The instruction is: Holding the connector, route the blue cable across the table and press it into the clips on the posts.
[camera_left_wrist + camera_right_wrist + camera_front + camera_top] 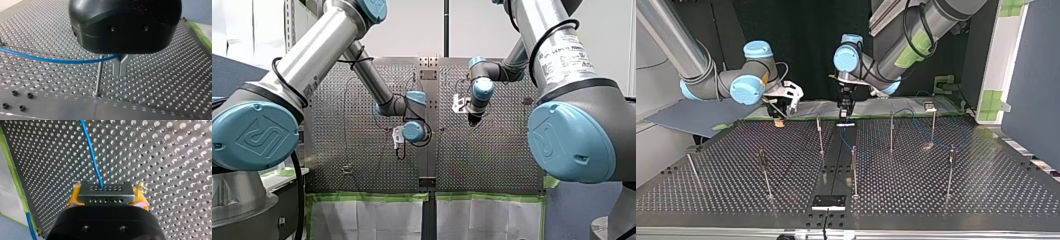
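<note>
A: State of the right claw (107,198)?
B: Closed on the connector (105,191), w/ a yellow pad (73,198) on either side of the block. Cable (91,152) came out of the block's far face and ran ahead over the table (175,157).
A: Left claw (120,73)?
B: Metal fingers (117,67) were pinched together. Cable ran into them just under the black body, so it was gripping the cable. A post (99,75) stood right beside the fingers. Cable crossed it; couldn't tell if they touched.
A: Wider pic?
B: Top view: right claw low at the table's far edge, view's left. Left claw near the middle, far side too. Rest of the cable lay in loose curves among posts at the view's right; around or beside them, couldn't tell.
</note>
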### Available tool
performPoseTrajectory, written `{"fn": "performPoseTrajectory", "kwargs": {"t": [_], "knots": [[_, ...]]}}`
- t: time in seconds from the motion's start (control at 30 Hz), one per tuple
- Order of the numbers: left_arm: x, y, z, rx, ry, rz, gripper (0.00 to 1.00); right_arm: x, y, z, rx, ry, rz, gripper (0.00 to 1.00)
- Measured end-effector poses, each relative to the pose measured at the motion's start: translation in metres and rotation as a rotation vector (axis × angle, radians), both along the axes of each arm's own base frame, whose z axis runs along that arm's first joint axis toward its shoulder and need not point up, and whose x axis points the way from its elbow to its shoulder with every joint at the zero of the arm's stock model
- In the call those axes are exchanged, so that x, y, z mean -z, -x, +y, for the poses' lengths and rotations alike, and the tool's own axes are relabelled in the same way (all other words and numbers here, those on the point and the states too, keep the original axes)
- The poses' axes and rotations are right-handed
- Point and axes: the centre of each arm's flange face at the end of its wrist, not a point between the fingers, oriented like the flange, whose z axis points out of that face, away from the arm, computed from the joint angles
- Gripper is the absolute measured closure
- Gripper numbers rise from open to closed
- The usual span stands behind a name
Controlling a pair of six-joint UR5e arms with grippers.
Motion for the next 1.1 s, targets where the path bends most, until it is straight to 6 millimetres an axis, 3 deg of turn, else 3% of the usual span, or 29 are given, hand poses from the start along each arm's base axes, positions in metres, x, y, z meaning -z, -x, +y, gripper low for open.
{"fn": "performPoseTrajectory", "kwargs": {"t": [0.37,0.6,0.8,1.1], "knots": [[-0.01,-0.008,-0.007,0.019,0.011,-0.014,1.0,0.003,0.004,-0.002,0.011,-0.007,-0.002,1.0],[-0.007,-0.009,-0.013,0.058,0.026,-0.018,1.0,0.016,0.005,-0.004,0.013,-0.024,0.005,1.0],[0.001,-0.02,-0.017,0.071,0.031,-0.013,1.0,0.023,0.006,-0.008,0.017,-0.024,0.001,1.0],[-0.012,-0.038,-0.021,0.087,0.053,-0.043,1.0,0.038,0.016,-0.022,0.03,-0.027,-0.006,1.0]]}}
